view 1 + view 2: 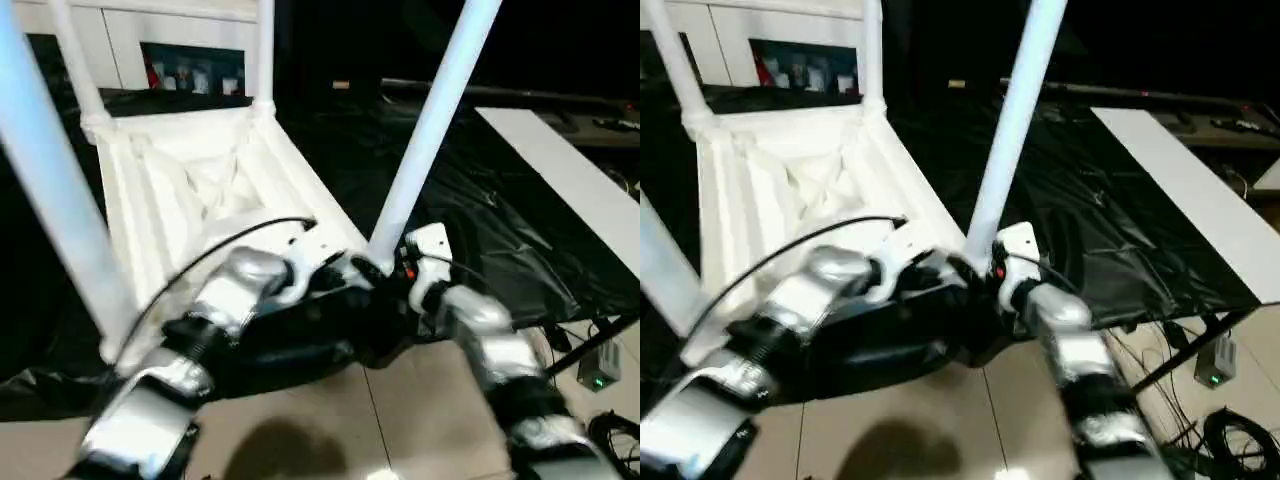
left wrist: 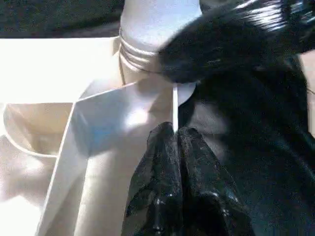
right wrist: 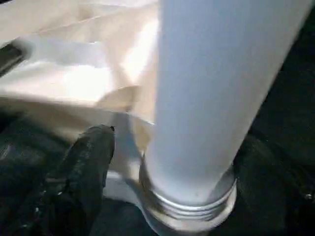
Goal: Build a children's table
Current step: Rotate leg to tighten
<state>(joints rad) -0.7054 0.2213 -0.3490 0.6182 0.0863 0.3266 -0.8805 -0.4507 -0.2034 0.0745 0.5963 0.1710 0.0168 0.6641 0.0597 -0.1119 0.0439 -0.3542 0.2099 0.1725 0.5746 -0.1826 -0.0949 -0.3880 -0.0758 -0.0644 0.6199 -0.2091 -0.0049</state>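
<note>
Children's table (image 1: 190, 190), inverted; near corner leg (image 1: 430, 130): my right claw (image 3: 162, 162) apparently astride, open; left claw (image 2: 178, 147) closed on the table top's edge.

We look along our left claw (image 2: 177, 142), its two black fingers (image 2: 160, 167) pressed together, their tips at the thin white edge of the children's table (image 2: 98, 162) top. Just past that edge a white leg (image 2: 147, 29) with ridged threads sits in a rounded corner socket (image 2: 142, 96). A glossy black shape (image 2: 231, 39), blurred, lies against the leg. Black sheeting (image 2: 275, 162) covers the counter beside it.
</note>
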